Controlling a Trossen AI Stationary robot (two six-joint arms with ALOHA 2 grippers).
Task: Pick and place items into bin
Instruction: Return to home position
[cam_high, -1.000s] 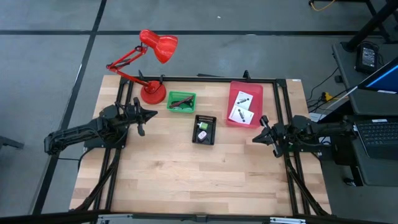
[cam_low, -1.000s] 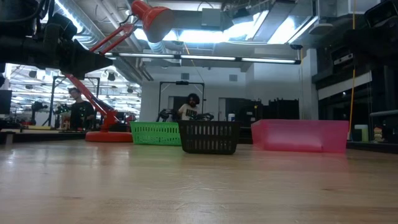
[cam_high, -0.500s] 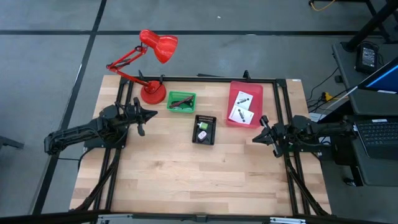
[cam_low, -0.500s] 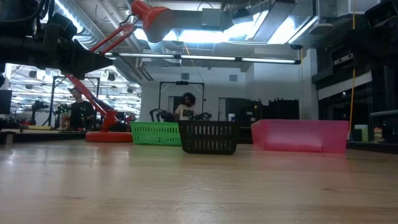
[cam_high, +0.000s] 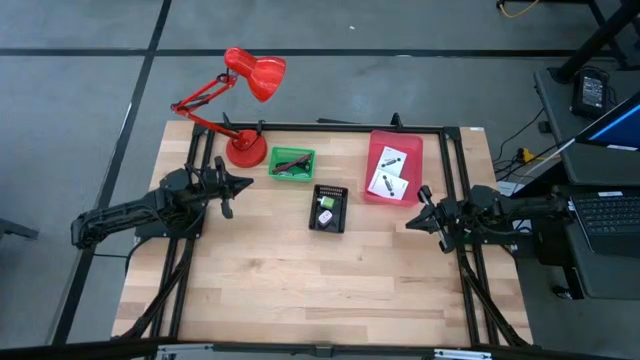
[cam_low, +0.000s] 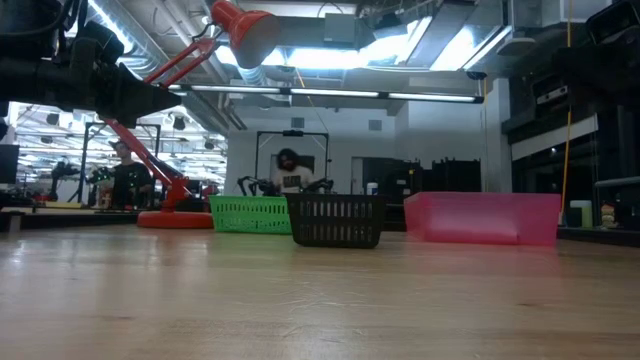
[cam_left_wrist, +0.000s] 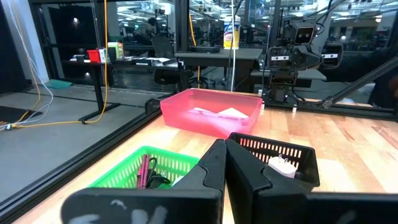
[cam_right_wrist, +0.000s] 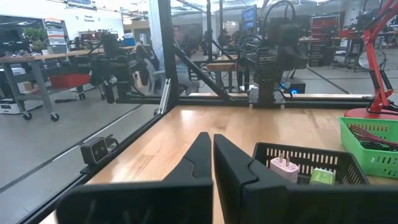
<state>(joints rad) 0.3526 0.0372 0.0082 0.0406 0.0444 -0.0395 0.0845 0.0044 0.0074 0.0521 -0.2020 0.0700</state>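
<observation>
**Left end effector** (cam_high: 246, 184): it hangs over the left side of the table (cam_high: 320, 290) and points toward the middle. It is near the base of the red desk lamp (cam_high: 255, 75) and clear of every bin. In the left wrist view its fingers (cam_left_wrist: 208, 171) are pressed together at the tips with nothing between them.

**Right end effector** (cam_high: 409, 223): it hangs over the right side of the table and points toward the middle. It is near the front corner of the pink bin (cam_high: 396, 138) and apart from it. In the right wrist view its fingers (cam_right_wrist: 233, 165) stand narrow, with only a hairline gap, and carry nothing.

**Items:** every item seen lies in a bin.
- The pink bin, rightmost of the three, holds two white printed packets (cam_high: 392, 158). They lie flat, one just beside the other along the bin's length.
- The green bin (cam_high: 291, 150), just beside the lamp base, holds a maroon cord (cam_left_wrist: 144, 171) and a black cord (cam_left_wrist: 159, 181), lying together.
- The black bin (cam_high: 329, 188) sits between the other two and nearer the table's front. It holds a pink-white adapter (cam_right_wrist: 283, 168) with its prongs up, and a small pale green piece (cam_right_wrist: 321, 176) beside it.

**Other:** the lamp base stands at the table's far left corner, and its head reaches out past the far edge. In the low view a person (cam_low: 287, 172) shows in the room behind the table, above the green and black bins and well apart from both arms.
</observation>
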